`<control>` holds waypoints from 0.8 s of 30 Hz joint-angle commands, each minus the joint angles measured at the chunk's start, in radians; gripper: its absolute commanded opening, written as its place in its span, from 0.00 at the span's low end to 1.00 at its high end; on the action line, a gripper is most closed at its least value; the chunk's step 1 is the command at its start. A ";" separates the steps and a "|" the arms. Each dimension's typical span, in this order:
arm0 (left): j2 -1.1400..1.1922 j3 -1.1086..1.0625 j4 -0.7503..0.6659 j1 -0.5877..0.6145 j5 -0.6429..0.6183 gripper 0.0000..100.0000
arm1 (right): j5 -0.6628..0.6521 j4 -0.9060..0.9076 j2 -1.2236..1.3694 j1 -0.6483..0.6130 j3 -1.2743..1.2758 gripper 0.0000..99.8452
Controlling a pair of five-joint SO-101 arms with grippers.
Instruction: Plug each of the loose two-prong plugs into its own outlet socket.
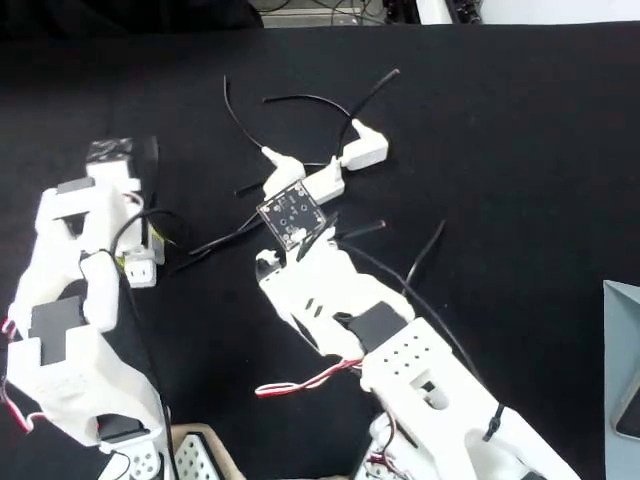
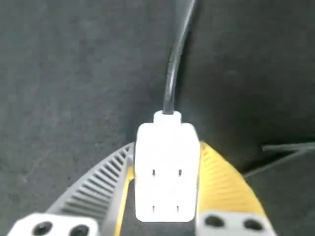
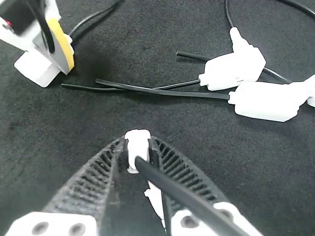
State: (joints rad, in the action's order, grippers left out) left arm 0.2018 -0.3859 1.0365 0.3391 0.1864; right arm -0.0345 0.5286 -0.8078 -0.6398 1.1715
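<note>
Gripping an outlet socket [image 2: 167,167], the left gripper [image 2: 166,147] is clenched on the white block, its grey ribbed finger [image 2: 98,182] on one flank and its yellow finger [image 2: 221,182] on the other. The socket's slotted face is turned to the wrist camera, and a black cord [image 2: 172,73] leaves its far end. In the high view this pair sits at the middle left of the frame, with the socket [image 1: 141,273] low against the black table [image 1: 520,150] under the gripper [image 1: 140,262].

At the centre of the frame, the right gripper [image 1: 288,255] points toward the upper left. Its wrist view shows the gripper [image 3: 137,143] pinched on a small white plug [image 3: 134,157], whose black cord [image 3: 187,196] trails back between the ribbed fingers [image 3: 93,187]. The plug and the socket are well apart. A small black square board [image 1: 292,218] with pale dots sits just above this gripper's tip.

Just beyond that, slightly above the frame's centre, three more white connector bodies lie near each other on the cloth, two [image 1: 312,185] lower left and the other [image 1: 365,150] upper right. Loose black cords [image 1: 300,100] curl around them. I cannot tell whether each is a plug already seated in a socket. Red and white wires [image 1: 310,380] loop out from the right arm in the lower centre.
</note>
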 commanded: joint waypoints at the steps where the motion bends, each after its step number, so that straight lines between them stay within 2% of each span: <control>1: -0.018 -0.001 -0.011 -0.058 0.080 0.03 | 0.005 -0.018 -0.012 0.012 -0.002 0.01; 7: -0.167 -0.047 -0.014 -0.085 0.086 0.03 | 0.003 -0.023 -0.015 0.012 0.008 0.01; 16: -0.477 -0.248 -0.017 -0.217 0.249 0.03 | 0.002 -0.018 -0.018 0.017 0.007 0.01; 21: -0.489 -0.305 -0.018 -0.302 0.414 0.03 | 0.000 -0.018 -0.018 0.072 -0.005 0.01; 24: -0.489 -0.306 -0.015 -0.312 0.427 0.09 | -0.032 -0.018 -0.018 0.091 -0.010 0.01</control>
State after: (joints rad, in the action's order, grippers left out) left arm -0.2463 -0.7004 1.0349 0.0552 0.5762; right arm -0.0391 0.5255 -0.8078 -0.5785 1.1853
